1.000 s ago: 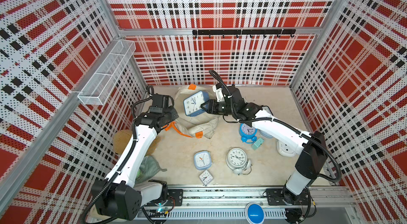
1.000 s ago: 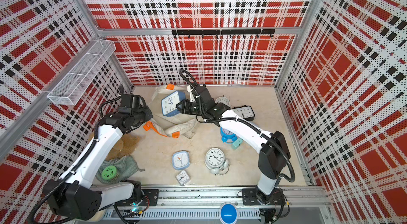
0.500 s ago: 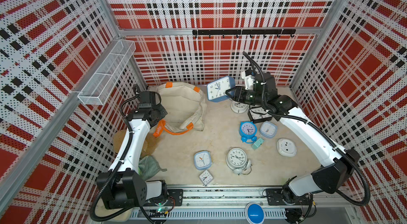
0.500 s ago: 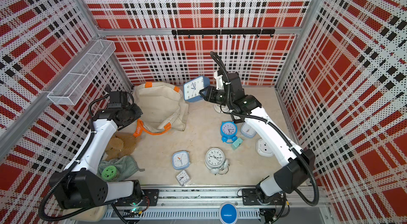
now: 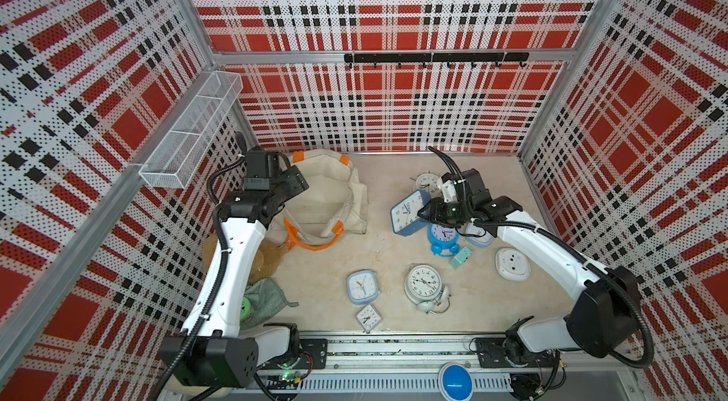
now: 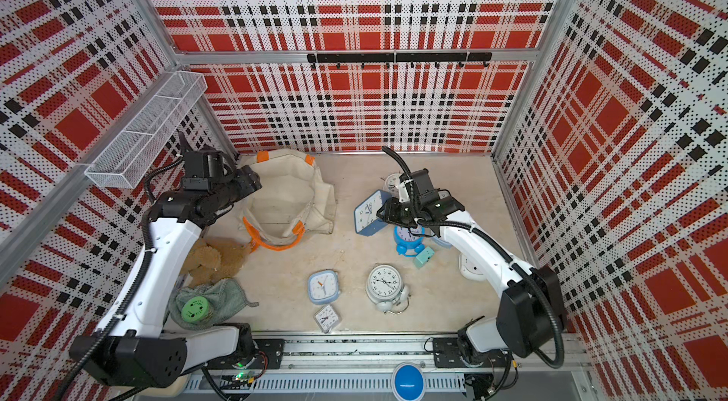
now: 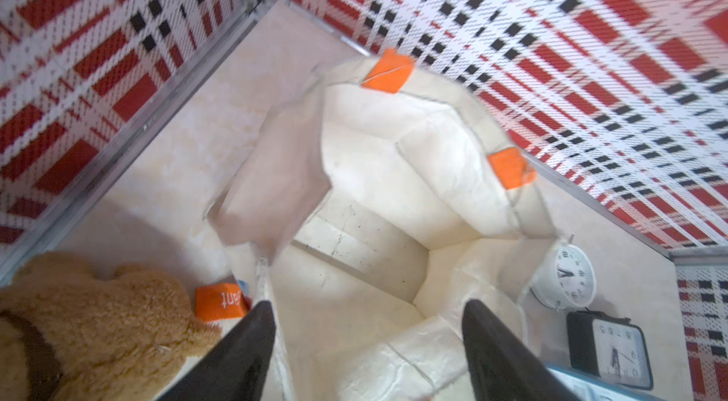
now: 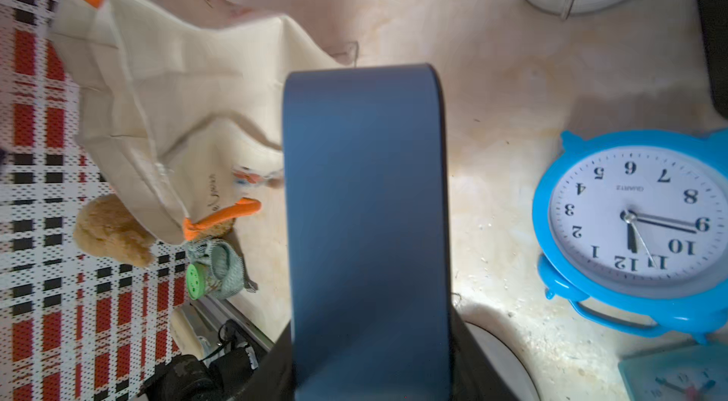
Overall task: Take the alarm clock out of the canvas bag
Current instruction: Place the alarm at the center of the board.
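Alarm clock (image 5: 407,213): square with rounded corners, matte dark-blue plastic case, white dial. It sits centre right of the frame in both top views, out of the canvas bag (image 5: 327,198) and well apart from it, over bare tabletop. It stands near upright, dial tilted up and toward frame left. Whether its lower edge touches the table, I cannot tell.

Right gripper (image 5: 429,213) clamps the case from the frame-right side. In the right wrist view the alarm clock (image 8: 366,221) fills the gap between the jaws. The clock lies straight off this gripper's tips, so this arm owns the move.

Judgement: only set-down and release are left. A light-blue twin-bell clock (image 5: 443,235) sits just beside, lower right, so crowding is a risk.

Bag: soft cream canvas, orange handles, slumped, mouth gaping, centre left. Left gripper (image 7: 366,304) hangs over that mouth, jaws spread, holding nothing.
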Motion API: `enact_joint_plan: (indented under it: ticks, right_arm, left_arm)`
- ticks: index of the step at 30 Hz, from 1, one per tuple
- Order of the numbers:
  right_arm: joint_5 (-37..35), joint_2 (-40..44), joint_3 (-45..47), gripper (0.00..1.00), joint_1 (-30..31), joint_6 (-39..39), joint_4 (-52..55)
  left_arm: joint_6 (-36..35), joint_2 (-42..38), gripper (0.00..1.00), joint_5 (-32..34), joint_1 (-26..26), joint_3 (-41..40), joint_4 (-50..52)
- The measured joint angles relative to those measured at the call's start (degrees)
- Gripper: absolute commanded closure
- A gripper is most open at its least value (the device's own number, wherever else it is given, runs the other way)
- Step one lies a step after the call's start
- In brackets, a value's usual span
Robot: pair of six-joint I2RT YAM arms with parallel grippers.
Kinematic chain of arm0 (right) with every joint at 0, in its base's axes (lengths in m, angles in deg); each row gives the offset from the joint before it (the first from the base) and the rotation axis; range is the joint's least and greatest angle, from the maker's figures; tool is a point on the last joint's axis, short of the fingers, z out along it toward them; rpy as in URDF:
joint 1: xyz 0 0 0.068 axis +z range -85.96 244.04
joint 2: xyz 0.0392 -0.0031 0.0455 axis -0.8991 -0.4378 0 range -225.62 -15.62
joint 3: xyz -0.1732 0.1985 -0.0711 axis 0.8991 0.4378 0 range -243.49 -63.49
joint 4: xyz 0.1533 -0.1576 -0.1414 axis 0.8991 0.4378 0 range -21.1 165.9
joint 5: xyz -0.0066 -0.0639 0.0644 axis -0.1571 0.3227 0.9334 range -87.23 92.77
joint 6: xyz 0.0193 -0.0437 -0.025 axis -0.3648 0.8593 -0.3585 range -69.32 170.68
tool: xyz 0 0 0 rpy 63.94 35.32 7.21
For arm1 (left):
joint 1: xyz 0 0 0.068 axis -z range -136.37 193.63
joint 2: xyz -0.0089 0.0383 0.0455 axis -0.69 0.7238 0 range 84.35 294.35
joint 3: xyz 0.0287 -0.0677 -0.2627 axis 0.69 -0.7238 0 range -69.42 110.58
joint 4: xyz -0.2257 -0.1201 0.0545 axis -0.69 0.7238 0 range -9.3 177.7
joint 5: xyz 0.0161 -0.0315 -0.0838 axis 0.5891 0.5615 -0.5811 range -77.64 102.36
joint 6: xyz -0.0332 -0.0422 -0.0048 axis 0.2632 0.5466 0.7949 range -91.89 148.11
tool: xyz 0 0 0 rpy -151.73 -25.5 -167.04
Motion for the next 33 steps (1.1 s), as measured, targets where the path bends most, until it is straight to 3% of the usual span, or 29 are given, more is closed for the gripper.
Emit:
enact_joint_plan:
  ticks: [8, 13, 17, 21, 33]
  right_arm:
    - [4.0, -10.3, 0.7, 0.72, -0.1, 1.0, -6.4]
    - [6.7, -13.1, 0.7, 0.62, -1.1, 0.8, -9.9]
    - [7.4, -14.1, 0.9, 0.48, -2.5, 0.2, -11.9]
    - [7.4, -15.4, 1.2, 0.39, -3.6, -0.5, -13.3]
    - [5.3, -21.8, -1.0, 0.32, -4.1, 0.2, -11.6]
  left_arm:
    - [-5.8, -0.6, 0.16, 0.2, 11.0, 5.5, -0.6]
    - [-8.6, 0.3, 0.16, -2.4, 15.3, 5.5, -1.0]
    - [-9.3, 0.4, 0.16, -3.5, 16.2, 5.5, -1.4]
    - [-9.4, 0.4, 0.16, -3.7, 16.3, 5.5, -1.5]
    - [-9.0, 0.3, 0.14, -2.4, 16.2, 3.4, -2.0]
